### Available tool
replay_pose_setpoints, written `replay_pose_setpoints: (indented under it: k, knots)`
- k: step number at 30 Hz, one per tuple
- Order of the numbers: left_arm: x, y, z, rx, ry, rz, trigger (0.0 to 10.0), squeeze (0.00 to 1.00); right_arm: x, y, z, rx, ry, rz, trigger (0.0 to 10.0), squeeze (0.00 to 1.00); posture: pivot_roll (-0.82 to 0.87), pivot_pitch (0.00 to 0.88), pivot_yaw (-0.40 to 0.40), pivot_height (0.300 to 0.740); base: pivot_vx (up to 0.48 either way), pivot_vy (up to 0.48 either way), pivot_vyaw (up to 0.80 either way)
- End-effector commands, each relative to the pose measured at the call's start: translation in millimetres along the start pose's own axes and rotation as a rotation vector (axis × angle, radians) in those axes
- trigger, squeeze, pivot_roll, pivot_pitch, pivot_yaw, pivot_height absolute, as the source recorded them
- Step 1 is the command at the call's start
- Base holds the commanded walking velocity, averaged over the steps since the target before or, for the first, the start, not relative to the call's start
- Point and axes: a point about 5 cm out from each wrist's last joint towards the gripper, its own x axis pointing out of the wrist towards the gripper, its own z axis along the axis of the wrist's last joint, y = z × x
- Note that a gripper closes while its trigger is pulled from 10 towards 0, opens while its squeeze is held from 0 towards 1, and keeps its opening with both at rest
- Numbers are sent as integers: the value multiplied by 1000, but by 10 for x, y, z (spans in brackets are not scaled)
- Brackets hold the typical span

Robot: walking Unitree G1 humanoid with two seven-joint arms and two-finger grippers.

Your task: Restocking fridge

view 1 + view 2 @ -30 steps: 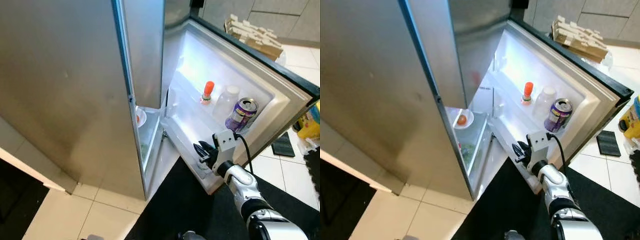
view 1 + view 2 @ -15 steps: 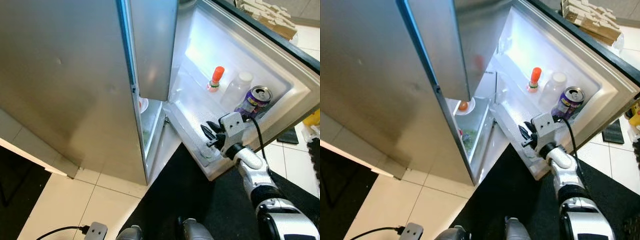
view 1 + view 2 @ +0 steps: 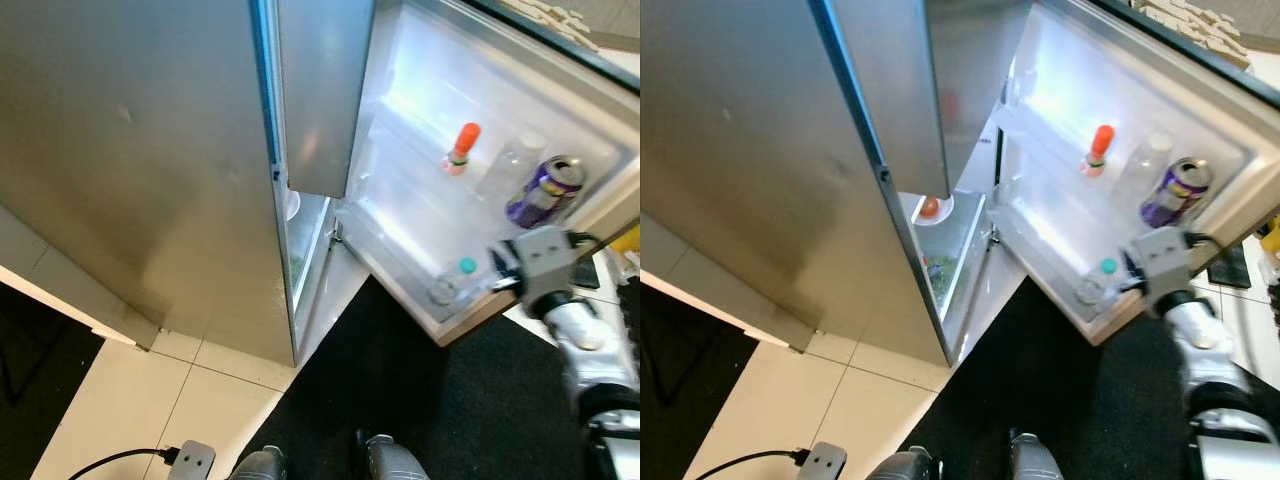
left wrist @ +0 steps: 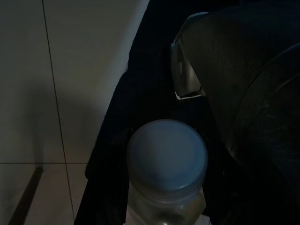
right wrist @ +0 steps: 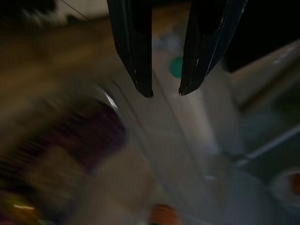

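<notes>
The fridge door (image 3: 420, 120) stands open, its inner shelves lit. The upper door shelf holds an orange-capped bottle (image 3: 459, 149), a clear bottle (image 3: 511, 166) and a purple can (image 3: 546, 191). A small teal-capped bottle (image 3: 453, 281) rests in the lower door shelf. My right gripper (image 3: 496, 268) is open just to the right of it, holding nothing; in the blurred right wrist view the teal cap (image 5: 176, 67) lies beyond the fingertips. In the dark left wrist view, my left gripper hangs low, shut on a clear blue-capped bottle (image 4: 166, 161).
The steel fridge front (image 3: 140, 150) takes up the left side. Inside the fridge sits a bowl with an orange item (image 3: 930, 208). A black mat (image 3: 420, 400) lies under my feet (image 3: 390, 464). My left gripper's wrist housing and cable (image 3: 190, 460) show above the tiled floor.
The camera has shifted. My right gripper has drawn back to the right, out of the lower door shelf, and the teal-capped bottle stays there.
</notes>
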Motion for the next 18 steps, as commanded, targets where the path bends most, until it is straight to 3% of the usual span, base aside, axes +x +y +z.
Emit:
replay_pose_setpoints:
  k: [1,3,6,11,12,13,14,18]
  knots:
    - [-57,-5,-158,-7,51,-3,10000,0,-118,60,-210,14,88,16,10000,0,61,320,20,740,0,0,0]
    - [-46,-20,-144,-6,48,-7,10000,0,-192,72,-312,-16,136,10,10000,0,57,316,21,740,0,0,0]
    - [-29,-35,-114,-3,43,-13,10000,0,-263,176,-418,11,166,21,10000,0,52,307,23,740,0,0,0]
    - [-1,-43,-56,3,34,-18,10000,0,-367,564,-573,102,201,175,10000,0,47,288,21,740,0,0,0]
    - [-1,-43,-56,3,34,-18,10000,0,-367,564,-573,102,201,175,10000,0,47,288,21,740,0,0,0]
    - [12,-41,-28,4,31,-17,10000,0,-510,783,-753,141,291,248,10000,0,46,267,16,740,0,0,0]
    - [18,-41,-16,4,30,-16,10000,0,-588,877,-838,158,338,274,10000,0,46,263,16,740,0,0,0]
    - [33,-40,13,3,29,-11,10000,0,-751,1045,-993,185,428,304,10000,0,45,244,13,740,0,0,0]
